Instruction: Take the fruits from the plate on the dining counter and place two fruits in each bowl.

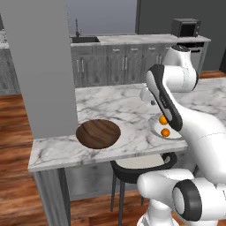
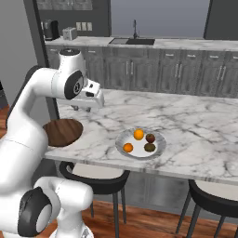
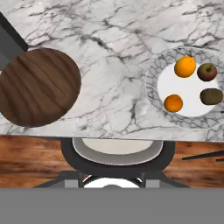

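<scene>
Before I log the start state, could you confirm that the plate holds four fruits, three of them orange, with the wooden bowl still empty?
Not quite: only two of the four fruits are orange; the others are reddish-brown and olive-brown, as the hand view shows. They lie on the plate, and the wooden bowl is empty.

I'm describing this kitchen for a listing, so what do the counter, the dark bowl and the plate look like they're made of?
The dining counter looks like polished white marble, going by its grey veins. The dark bowl looks like wood with a matte finish: brown grain lines run across it. The plate seems ceramic, white in the centre with a grey marbled rim, though that is uncertain.
</scene>
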You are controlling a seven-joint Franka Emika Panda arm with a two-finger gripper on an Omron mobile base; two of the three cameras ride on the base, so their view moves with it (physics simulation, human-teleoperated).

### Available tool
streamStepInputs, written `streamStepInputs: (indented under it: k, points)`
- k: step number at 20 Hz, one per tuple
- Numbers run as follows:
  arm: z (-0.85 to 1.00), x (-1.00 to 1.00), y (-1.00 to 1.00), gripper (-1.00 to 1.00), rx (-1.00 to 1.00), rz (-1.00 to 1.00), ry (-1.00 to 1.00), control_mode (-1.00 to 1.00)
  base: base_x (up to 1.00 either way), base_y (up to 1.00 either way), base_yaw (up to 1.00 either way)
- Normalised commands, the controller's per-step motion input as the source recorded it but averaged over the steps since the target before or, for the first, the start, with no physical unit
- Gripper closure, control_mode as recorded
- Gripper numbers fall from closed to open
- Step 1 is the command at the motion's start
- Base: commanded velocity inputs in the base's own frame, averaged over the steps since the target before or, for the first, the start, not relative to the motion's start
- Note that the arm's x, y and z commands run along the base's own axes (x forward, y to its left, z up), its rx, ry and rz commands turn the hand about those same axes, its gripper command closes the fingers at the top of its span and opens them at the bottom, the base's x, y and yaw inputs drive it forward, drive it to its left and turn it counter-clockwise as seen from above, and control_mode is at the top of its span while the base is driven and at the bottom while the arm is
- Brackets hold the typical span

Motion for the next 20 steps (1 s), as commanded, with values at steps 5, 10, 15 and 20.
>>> streamStepInputs:
  k: [5,10,15,20]
  points:
    - [-0.15,0.12,-0.17,-1.0,0.0,0.0,0.11,-1.0,0.0,0.0,0.0]
    - [-0.52,0.29,-0.92,-1.0,0.0,-0.05,0.23,-1.0,0.0,0.0,0.0]
    - [-0.64,0.39,-1.0,-1.0,0.01,-0.03,0.2,-1.0,0.0,0.0,0.0]
    - [-0.9,0.53,-0.64,-1.0,0.0,-0.04,0.14,-1.0,0.0,0.0,0.0]
